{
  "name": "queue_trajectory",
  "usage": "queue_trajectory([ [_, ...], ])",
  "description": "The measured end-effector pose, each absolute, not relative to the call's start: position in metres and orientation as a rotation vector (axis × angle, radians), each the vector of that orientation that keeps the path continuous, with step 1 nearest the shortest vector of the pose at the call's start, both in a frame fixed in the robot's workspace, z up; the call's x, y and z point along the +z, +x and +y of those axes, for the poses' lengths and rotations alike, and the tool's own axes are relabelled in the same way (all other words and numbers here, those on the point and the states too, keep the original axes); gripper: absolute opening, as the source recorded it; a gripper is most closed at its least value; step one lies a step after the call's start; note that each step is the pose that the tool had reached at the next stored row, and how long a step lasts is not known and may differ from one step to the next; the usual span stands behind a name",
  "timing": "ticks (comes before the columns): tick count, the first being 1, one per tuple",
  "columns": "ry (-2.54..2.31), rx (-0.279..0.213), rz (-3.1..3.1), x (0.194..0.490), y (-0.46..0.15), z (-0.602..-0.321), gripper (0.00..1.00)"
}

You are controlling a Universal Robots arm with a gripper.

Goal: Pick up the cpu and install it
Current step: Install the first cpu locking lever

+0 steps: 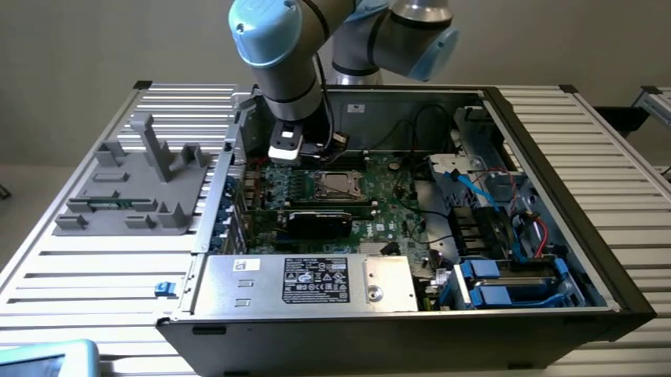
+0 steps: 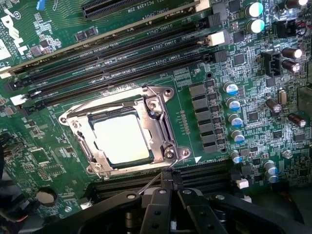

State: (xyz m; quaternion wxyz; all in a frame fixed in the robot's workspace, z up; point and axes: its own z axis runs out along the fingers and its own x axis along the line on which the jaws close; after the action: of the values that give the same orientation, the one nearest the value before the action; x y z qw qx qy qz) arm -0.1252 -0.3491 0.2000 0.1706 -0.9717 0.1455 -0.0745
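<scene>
1. A blue-and-grey robot arm (image 1: 281,55) reaches down into an open computer case (image 1: 555,165) that lies on a slatted tabletop (image 1: 94,259).
2. The tool (image 1: 285,153) hangs low over the green motherboard (image 1: 398,208), toward the far wall of the case.
3. The cpu (image 1: 338,185), a small silvery square, lies flat inside the dark socket and is not in the tool. In the exterior view it sits at about 4 o'clock from the tool, near it but apart.
4. In the wrist view the chip's pale top is ringed by the socket's metal frame (image 2: 163,122). One edge of that frame lies between the chip and the tool's tips. I cannot tell whether the frame is clamped down.
5. The tool's jaws are drawn together, or very nearly so, and carry no chip. A thin wire lever (image 2: 150,184) from the socket runs up to the tips. I cannot tell whether they pinch it.
6. The chip is square, so it has no long axis. Its sides run parallel with the frame.
7. A grey plastic tray (image 1: 137,192) with upright posts rests on the tabletop at 9 o'clock from the case, well apart from the tool.
8. Judging by this, the chip is already seated, and the tool is nearest the socket's lever side.
</scene>
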Motion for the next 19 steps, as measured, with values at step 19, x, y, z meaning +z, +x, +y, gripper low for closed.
queue_trajectory([
  [19,-2.741,-0.22,0.413,0.1942,-0.126,-0.3491,0.11],
])
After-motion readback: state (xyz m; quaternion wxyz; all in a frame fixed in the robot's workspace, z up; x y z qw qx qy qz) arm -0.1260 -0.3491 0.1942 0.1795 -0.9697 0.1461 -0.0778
